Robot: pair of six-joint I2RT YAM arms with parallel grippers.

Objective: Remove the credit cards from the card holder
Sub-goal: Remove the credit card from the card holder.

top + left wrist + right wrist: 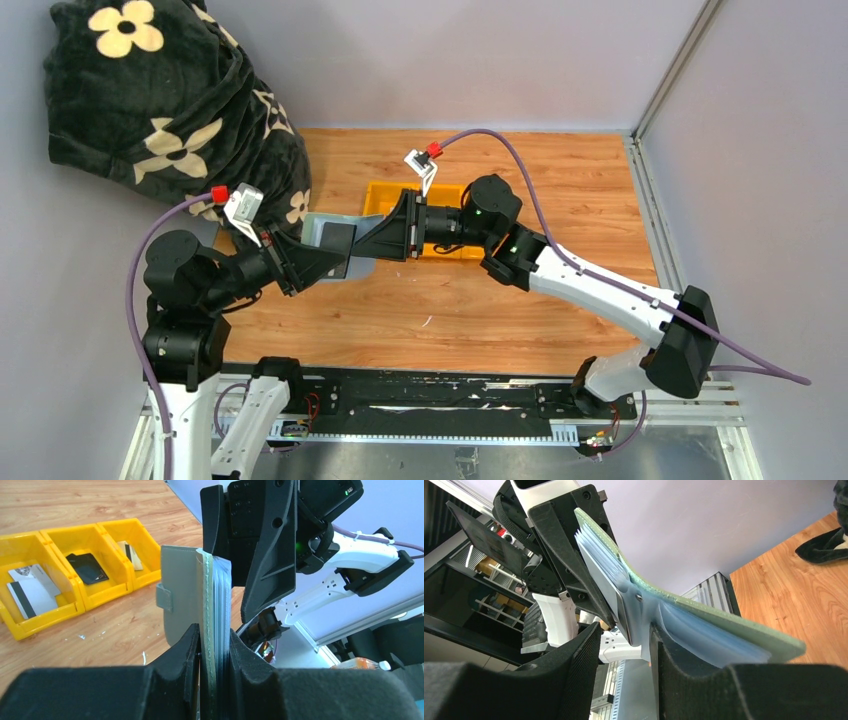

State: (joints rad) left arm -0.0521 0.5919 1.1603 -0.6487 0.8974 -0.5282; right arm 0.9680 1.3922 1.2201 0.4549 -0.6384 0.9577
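Observation:
My left gripper (322,262) is shut on the sage-green card holder (326,233) and holds it upright above the table. In the left wrist view my gripper (214,630) pinches the holder (182,590) by its lower edge, with the pale clasp facing left and the blue leaves on the right. My right gripper (368,244) is at the holder's open side. In the right wrist view it (624,630) is open, with a grey-blue leaf (611,587) hanging between the jaws against the right finger. A white striped card (30,595), a black card (89,569) and a tan card (130,555) lie in the tray.
A yellow three-compartment tray (385,190) sits on the wooden table behind the grippers, and its front wall shows in the left wrist view (105,594). A black cloth bag with cream flowers (170,100) fills the back left corner. Grey walls enclose the table.

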